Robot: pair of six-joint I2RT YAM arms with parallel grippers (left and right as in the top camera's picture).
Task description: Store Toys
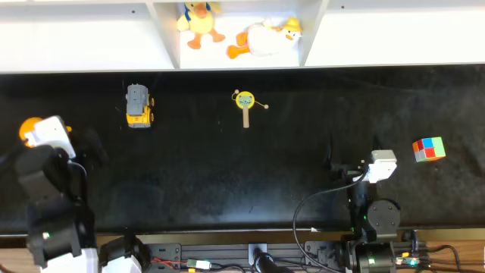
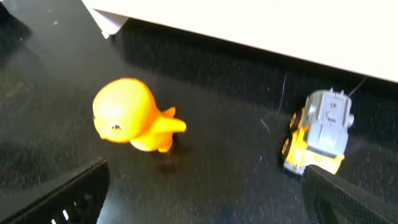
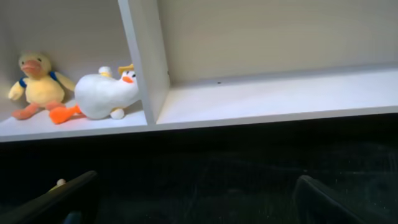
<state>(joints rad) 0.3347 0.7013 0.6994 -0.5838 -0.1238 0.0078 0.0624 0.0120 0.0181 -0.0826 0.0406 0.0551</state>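
Note:
An orange round toy (image 2: 134, 121) with a small beak lies on the black table, a little beyond my left gripper (image 2: 205, 211), which is open and holds nothing. In the top view this orange toy (image 1: 30, 127) peeks out at the far left beside the left wrist. A yellow and grey toy truck (image 1: 139, 105) stands near the shelf, to the right of the orange toy; the same truck (image 2: 320, 130) is close to one finger. A yellow rattle drum (image 1: 245, 104) lies mid-table. A coloured cube (image 1: 428, 149) sits at the right. My right gripper (image 3: 196, 208) is open and faces the shelf.
A white shelf (image 1: 91, 45) runs along the table's far edge. Its middle compartment holds a yellow duck plush (image 1: 198, 21) and a white goose plush (image 1: 265, 38). The compartment to the right (image 3: 280, 93) is bare. Cables lie at the near edge.

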